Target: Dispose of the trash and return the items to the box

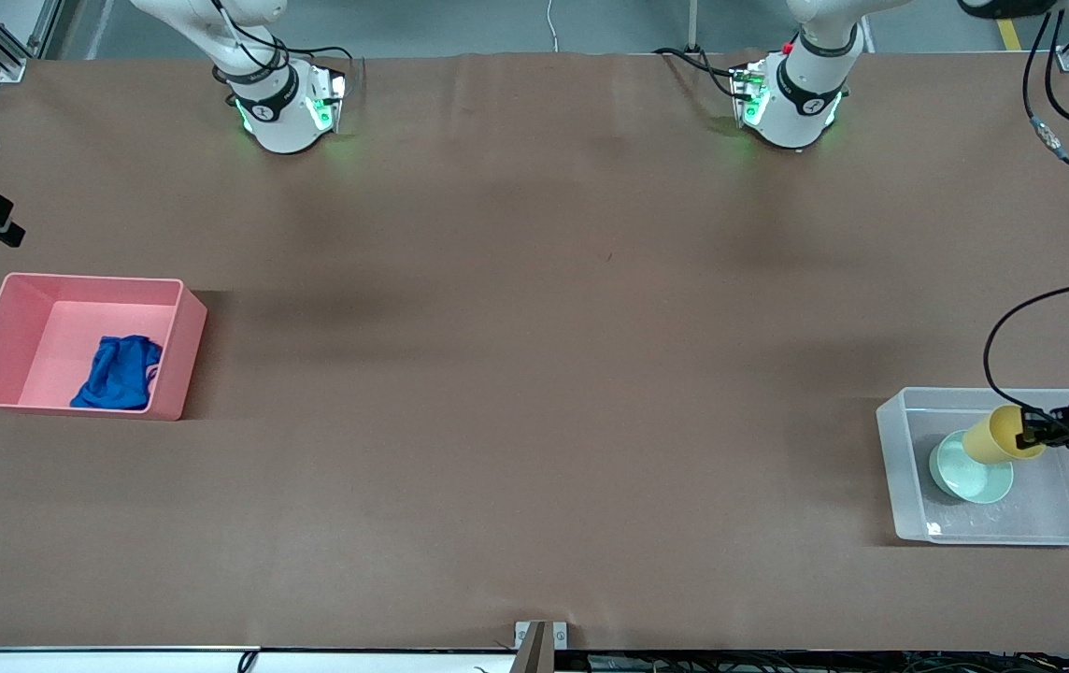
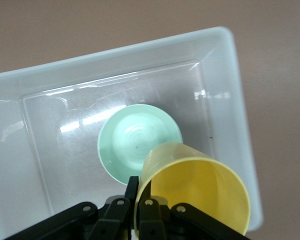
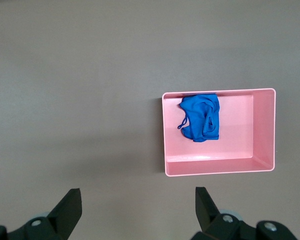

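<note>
My left gripper [image 1: 1030, 432] is shut on the rim of the yellow cup [image 1: 997, 435], one finger inside and one outside, and holds it tilted on its side over the clear box [image 1: 891, 449]. The cup's base is over the mint-green bowl [image 1: 969, 475], which sits in the box. The left wrist view shows my left gripper [image 2: 139, 186], the cup [image 2: 195, 185], the bowl [image 2: 135, 142] and the box [image 2: 230, 100]. The blue cloth wad [image 1: 119, 374] lies in the pink bin [image 1: 181, 360]. My right gripper [image 3: 137, 200] is open and empty above bare table; it shows at the far left edge of the front view.
The pink bin [image 3: 215, 166] with the blue wad [image 3: 202, 124] stands near the right arm's end of the table. The clear box stands at the left arm's end, close to the table's edge. Brown table [image 1: 534, 374] lies between them.
</note>
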`<action>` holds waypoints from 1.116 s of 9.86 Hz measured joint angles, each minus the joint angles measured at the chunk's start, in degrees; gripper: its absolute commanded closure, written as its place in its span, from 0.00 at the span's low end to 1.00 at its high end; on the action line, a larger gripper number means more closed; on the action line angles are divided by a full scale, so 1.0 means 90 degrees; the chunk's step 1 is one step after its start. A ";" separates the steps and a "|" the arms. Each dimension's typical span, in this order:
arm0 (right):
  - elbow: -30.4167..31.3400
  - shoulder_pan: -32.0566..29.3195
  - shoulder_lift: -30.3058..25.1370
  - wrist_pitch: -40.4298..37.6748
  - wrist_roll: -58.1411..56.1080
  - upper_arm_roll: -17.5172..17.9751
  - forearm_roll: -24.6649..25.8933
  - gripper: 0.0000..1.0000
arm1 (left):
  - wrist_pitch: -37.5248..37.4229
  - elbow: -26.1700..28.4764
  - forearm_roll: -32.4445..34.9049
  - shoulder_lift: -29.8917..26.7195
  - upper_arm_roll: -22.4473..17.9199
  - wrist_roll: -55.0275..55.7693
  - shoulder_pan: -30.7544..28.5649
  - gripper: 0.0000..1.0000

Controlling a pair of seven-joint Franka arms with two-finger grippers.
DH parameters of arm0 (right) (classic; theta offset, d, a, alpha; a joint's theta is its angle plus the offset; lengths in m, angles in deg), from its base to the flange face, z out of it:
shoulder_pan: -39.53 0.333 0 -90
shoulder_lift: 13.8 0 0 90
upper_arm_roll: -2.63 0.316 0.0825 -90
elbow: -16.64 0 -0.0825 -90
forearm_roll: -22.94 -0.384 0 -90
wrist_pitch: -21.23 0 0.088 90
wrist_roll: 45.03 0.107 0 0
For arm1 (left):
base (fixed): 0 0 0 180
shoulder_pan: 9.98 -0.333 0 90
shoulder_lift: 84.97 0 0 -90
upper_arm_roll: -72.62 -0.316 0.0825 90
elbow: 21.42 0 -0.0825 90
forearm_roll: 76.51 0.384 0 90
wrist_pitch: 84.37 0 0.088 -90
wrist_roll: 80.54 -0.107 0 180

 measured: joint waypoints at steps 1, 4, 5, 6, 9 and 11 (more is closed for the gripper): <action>0.0000 0.0003 0.0000 0.0001 0.0000 0.0009 0.0000 0.00 | 0.0134 -0.0174 0.0000 0.0311 -0.0002 -0.0049 -0.0044 0.99; -0.0001 0.0003 0.0000 0.0003 -0.0001 0.0016 0.0000 0.00 | 0.0562 -0.0319 0.0000 0.0867 -0.0017 -0.0103 -0.0149 0.83; -0.0001 0.0003 0.0000 0.0002 -0.0001 0.0017 0.0000 0.00 | 0.0561 -0.0321 0.0000 0.0944 -0.0017 -0.0103 -0.0179 0.64; -0.0002 0.0003 0.0000 0.0002 -0.0002 0.0015 0.0000 0.00 | 0.0561 -0.0321 0.0000 0.1005 -0.0017 -0.0103 -0.0188 0.35; -0.0002 0.0002 0.0000 -0.0002 -0.0008 0.0017 0.0000 0.00 | 0.0589 -0.0470 0.0000 0.0976 -0.0015 -0.0103 -0.0167 0.00; -0.0002 0.0002 0.0000 -0.0008 -0.0008 0.0017 0.0000 0.00 | 0.0582 -0.0604 0.0000 0.0641 0.0020 -0.0103 -0.0094 0.00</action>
